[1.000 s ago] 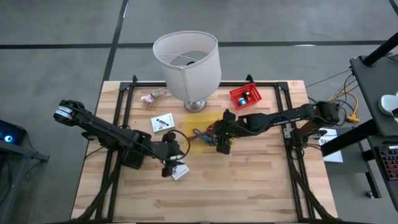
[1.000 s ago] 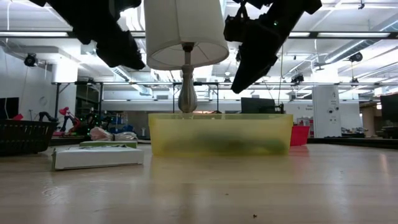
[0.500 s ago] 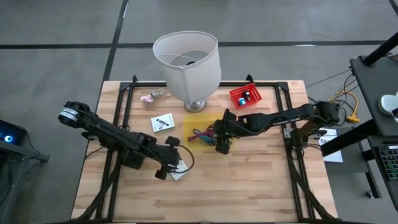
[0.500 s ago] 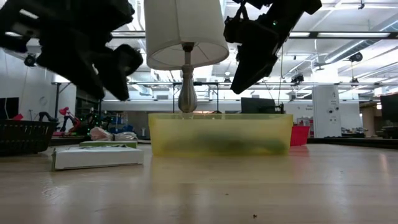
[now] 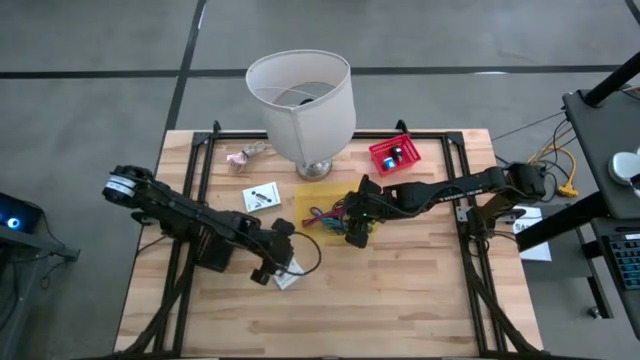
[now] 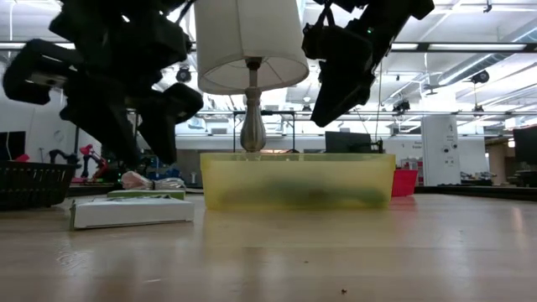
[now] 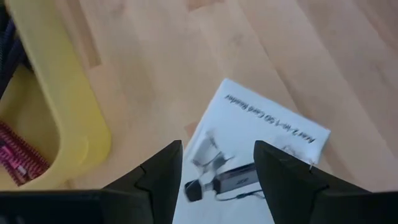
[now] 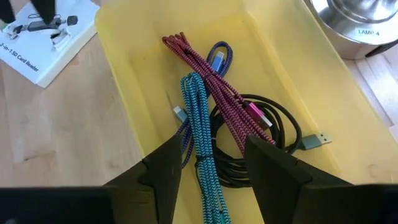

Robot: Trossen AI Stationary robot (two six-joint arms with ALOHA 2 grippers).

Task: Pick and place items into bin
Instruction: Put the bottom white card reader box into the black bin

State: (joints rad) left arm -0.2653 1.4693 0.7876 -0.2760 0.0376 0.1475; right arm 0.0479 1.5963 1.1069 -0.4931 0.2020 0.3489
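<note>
Low view, yellow bin (image 6: pixel 298 180) contents blurred; both claws spread, left gripper (image 7: pixel 217 167) over card-reader pack (image 7: pixel 264 152), partly hidden.

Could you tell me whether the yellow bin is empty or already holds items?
It already holds items: the yellow bin contains a magenta cable, teal cable and black cable.

Wooden table (image 5: pixel 400 290) bears yellow bin (image 5: pixel 310 195), lamp (image 5: pixel 301 105), white packets (image 5: pixel 262 197).
</note>
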